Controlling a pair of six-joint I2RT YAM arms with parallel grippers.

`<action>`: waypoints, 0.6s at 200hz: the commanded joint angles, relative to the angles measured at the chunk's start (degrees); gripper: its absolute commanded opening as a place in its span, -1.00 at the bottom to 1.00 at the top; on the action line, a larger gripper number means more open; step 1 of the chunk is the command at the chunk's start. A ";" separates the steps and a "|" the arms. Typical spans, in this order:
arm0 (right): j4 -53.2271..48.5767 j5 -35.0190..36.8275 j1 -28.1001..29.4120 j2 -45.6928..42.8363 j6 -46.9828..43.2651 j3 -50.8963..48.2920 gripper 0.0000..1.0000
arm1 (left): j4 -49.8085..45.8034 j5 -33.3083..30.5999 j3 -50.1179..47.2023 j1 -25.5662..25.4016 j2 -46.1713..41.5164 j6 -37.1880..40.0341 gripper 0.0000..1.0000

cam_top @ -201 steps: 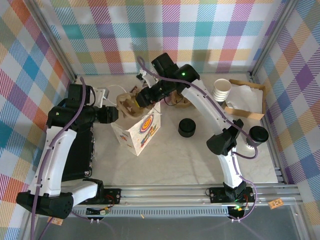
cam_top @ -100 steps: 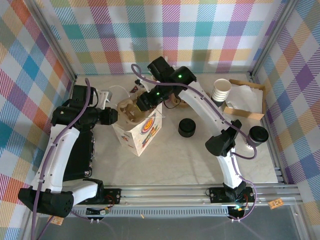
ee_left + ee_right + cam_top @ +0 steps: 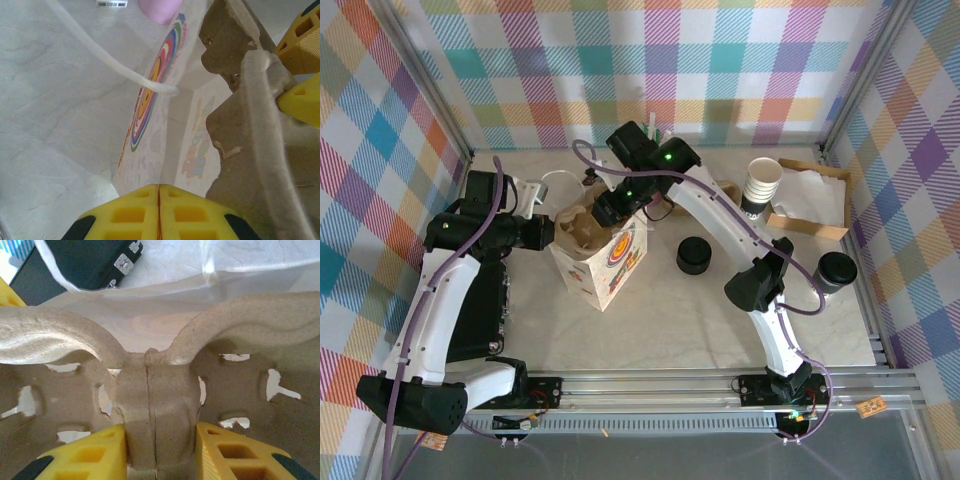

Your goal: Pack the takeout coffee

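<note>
Right hand [image 3: 160, 447] grips the pulp cup carrier [image 3: 156, 390] atop the open paper bag [image 3: 612, 264], whose wall the left hand [image 3: 159, 212] pinches.

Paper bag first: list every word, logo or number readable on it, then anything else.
On the paper bag: rainbow-ringed round logo with small lettering under it, too blurred to read.
On the pulp cup carrier: no print.
On the white cup stack: nothing readable.

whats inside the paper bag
A brown pulp cup tray sits in the top of the bag, held by the right gripper. It hides whatever lies below.
</note>
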 commanded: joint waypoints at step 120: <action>-2.40 8.48 3.24 0.92 -3.44 0.14 -0.30 | 4.58 4.22 -4.30 0.68 -6.65 2.67 -1.00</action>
